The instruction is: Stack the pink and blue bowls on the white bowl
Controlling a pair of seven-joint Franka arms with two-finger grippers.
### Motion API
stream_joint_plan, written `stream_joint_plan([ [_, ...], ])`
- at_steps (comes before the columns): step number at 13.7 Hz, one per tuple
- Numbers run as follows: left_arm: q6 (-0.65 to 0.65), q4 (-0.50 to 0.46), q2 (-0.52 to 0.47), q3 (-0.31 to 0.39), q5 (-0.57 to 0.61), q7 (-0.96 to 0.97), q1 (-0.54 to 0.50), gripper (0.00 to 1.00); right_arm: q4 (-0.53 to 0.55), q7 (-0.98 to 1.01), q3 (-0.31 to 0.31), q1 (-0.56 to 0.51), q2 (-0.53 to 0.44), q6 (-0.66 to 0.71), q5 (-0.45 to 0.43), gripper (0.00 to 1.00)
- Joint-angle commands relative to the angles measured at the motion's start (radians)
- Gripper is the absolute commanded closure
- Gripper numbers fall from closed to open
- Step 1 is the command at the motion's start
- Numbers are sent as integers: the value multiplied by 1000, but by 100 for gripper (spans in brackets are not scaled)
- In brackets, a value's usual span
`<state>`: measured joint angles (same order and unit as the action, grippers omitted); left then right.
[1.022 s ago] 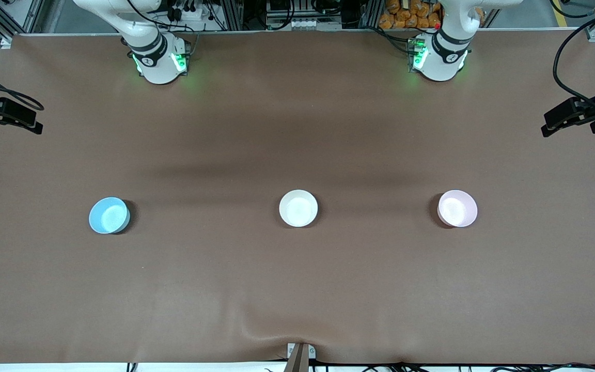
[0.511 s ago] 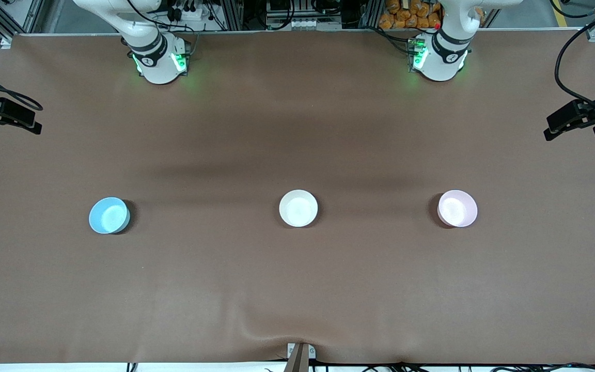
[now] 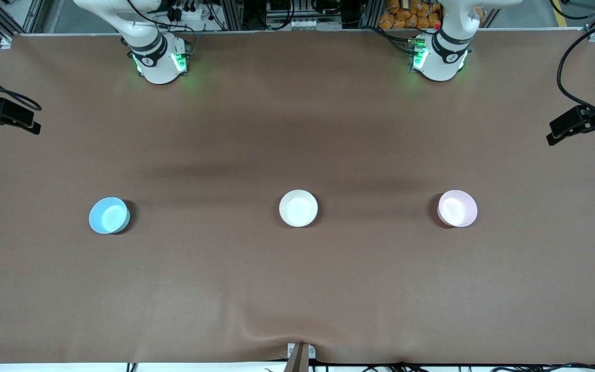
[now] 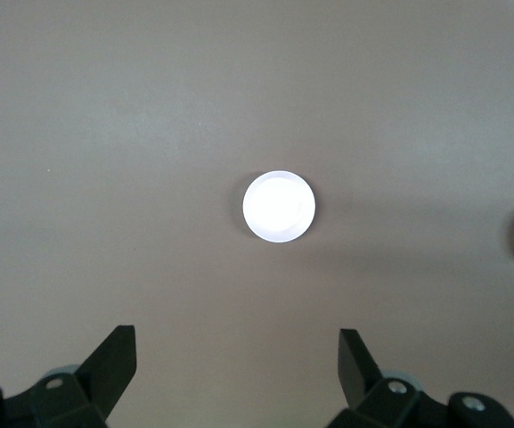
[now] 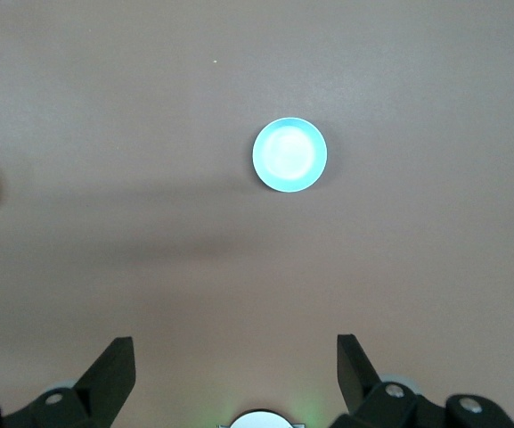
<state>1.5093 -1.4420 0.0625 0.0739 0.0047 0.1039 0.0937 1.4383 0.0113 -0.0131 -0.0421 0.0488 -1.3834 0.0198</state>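
Both spread-fingered, empty: left gripper (image 4: 237, 357) should be lowered squarely over the apparently pink bowl (image 3: 457, 208), right gripper (image 5: 235, 357) over the blue bowl (image 3: 109, 215), before the white bowl (image 3: 298, 208) is stacked upon.

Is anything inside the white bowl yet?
No. The white bowl looks empty. The blue bowl and pink bowl sit apart on the table. Nothing covers its inside.

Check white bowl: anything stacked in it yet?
Empty. The white bowl sits upright alone mid-table; the blue bowl and pink bowl stand apart toward opposite ends.
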Motion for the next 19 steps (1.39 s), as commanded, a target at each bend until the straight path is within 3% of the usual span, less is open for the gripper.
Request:
stream_joint_plan([
  [1, 22, 9, 14, -2, 0, -9, -12, 0, 5, -2, 4, -8, -15, 7, 0, 0],
  [10, 121, -11, 88, -5, -2, -10, -14, 0, 5, -2, 4, -8, -13, 9, -1, 0],
  [15, 327, -152, 99, -5, -2, -9, -12, 0, 5, -2, 4, -8, -13, 9, -1, 0],
  [19, 419, -250, 120, -8, 0, -12, -5, 0, 5, -2, 4, -8, -13, 11, -1, 0],
])
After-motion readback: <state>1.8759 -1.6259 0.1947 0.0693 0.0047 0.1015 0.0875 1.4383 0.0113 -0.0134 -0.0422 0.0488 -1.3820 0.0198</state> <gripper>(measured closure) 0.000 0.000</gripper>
